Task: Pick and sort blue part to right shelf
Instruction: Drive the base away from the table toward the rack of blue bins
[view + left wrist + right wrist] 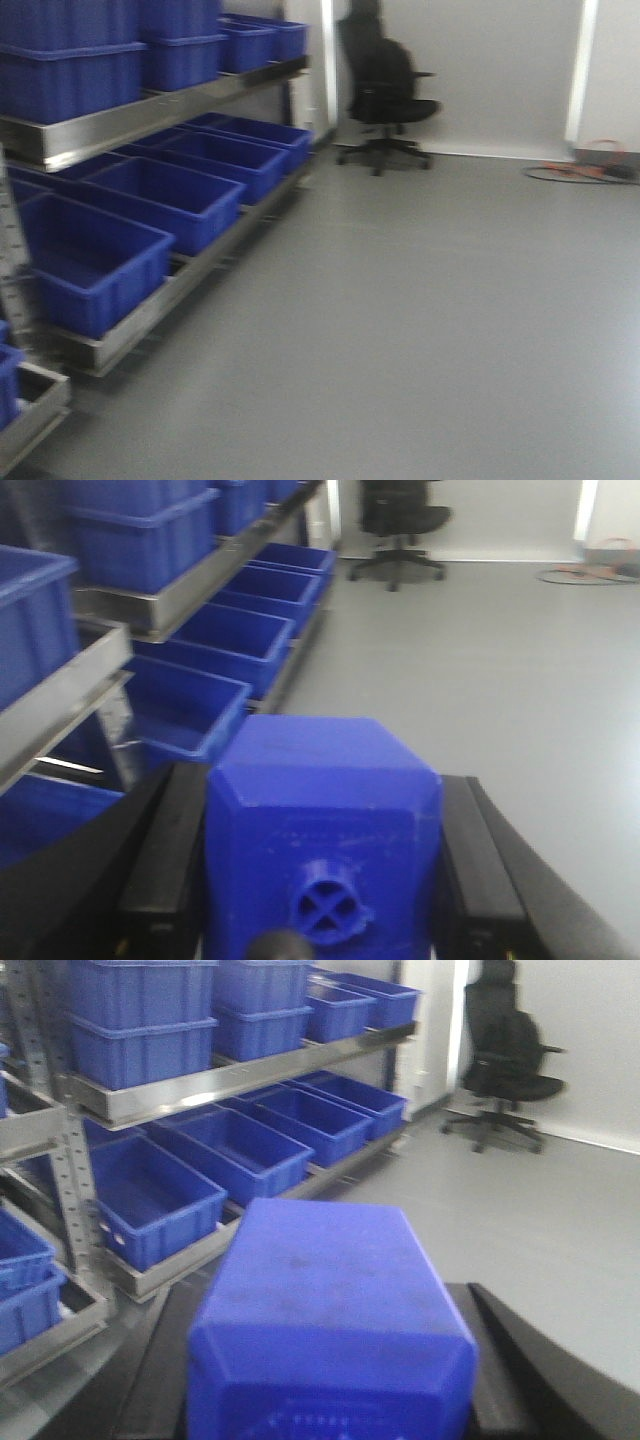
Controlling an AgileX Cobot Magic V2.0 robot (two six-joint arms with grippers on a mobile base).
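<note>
In the left wrist view my left gripper (322,865) is shut on a blue part (320,820), a blocky piece with a round cross-marked boss on its near face; the black fingers (165,860) press both its sides. In the right wrist view my right gripper (330,1360) is shut on a second blue part (330,1310), a boxy block between its black fingers (495,1360). Neither gripper shows in the front view. The metal shelf (150,105) with blue bins stands to the left in all views.
Open blue bins (160,195) fill the shelf's lower tier, stacked bins (70,70) the upper tier. A black office chair (385,90) stands at the back wall. Cables (580,172) lie on the grey floor at the far right.
</note>
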